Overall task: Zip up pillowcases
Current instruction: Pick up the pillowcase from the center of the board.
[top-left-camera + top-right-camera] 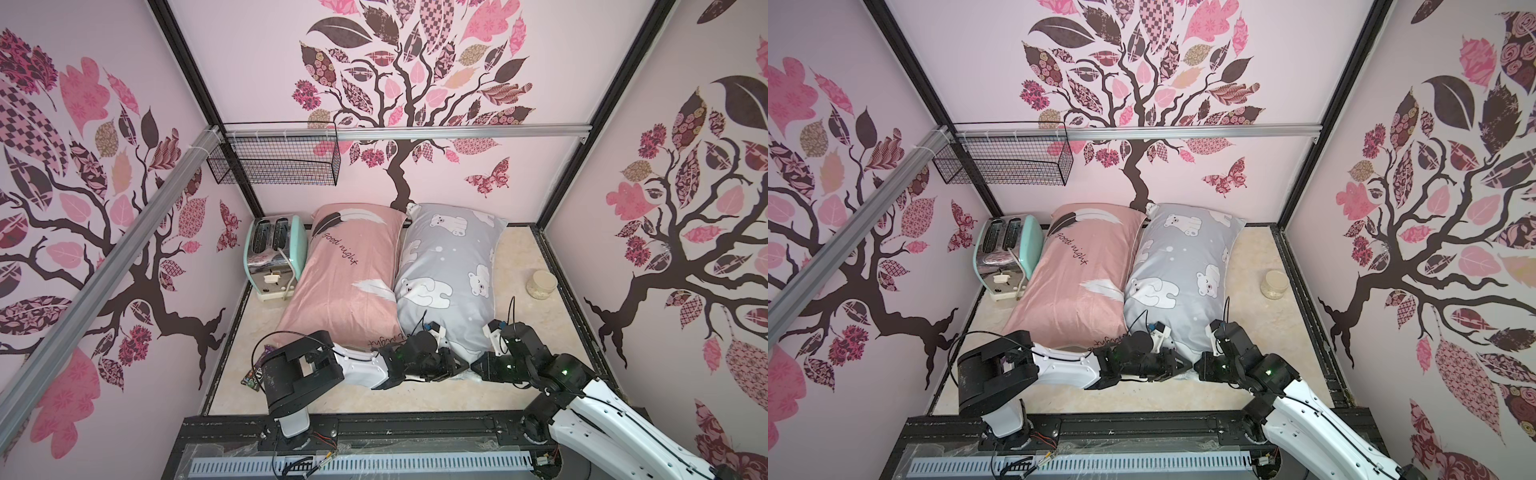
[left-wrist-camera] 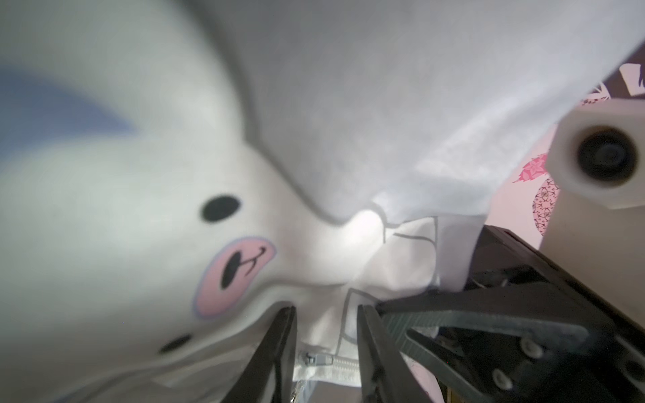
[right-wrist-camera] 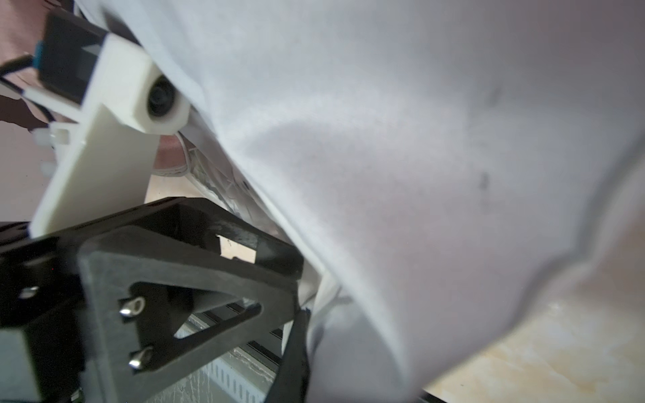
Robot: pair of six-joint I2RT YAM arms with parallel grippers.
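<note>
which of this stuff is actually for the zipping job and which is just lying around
For the job:
grey pillowcase
its zipper slider, between the fingers of the open left claw
right claw, at the grey pillowcase's near edge

Just lying about:
pink pillowcase
mint toaster
wire basket
small jar
printed packet

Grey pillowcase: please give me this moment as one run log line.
stage: zipping grey pillowcase | left pincer: open around zipper slider | right pincer: shut on same pillowcase | pink pillowcase: alongside
</note>
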